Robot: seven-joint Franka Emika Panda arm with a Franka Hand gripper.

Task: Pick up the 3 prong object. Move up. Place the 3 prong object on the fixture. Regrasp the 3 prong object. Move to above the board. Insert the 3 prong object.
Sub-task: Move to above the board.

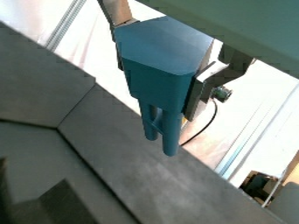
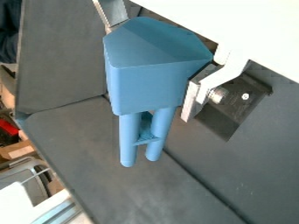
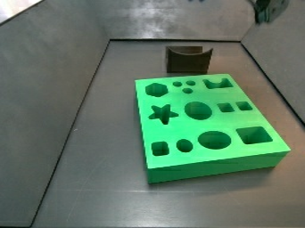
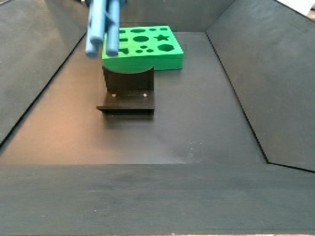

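Light-blue 3 prong object (image 2: 146,83) fills both wrist views, clamped in the gripper (image 1: 176,74), prongs pointing down. One silver finger (image 2: 201,92) presses its blocky body; the opposite finger is partly hidden behind it. Piece looks like rigid, light plastic with smooth faces, so probably slippery: best held on the flat body sides, never the thin prongs. In a side view it hangs high over the floor (image 4: 147,138), prongs (image 4: 101,32) above the fixture (image 4: 127,92), board (image 4: 147,46) behind it. Gripper barely shows at a side view's top edge (image 3: 267,9).
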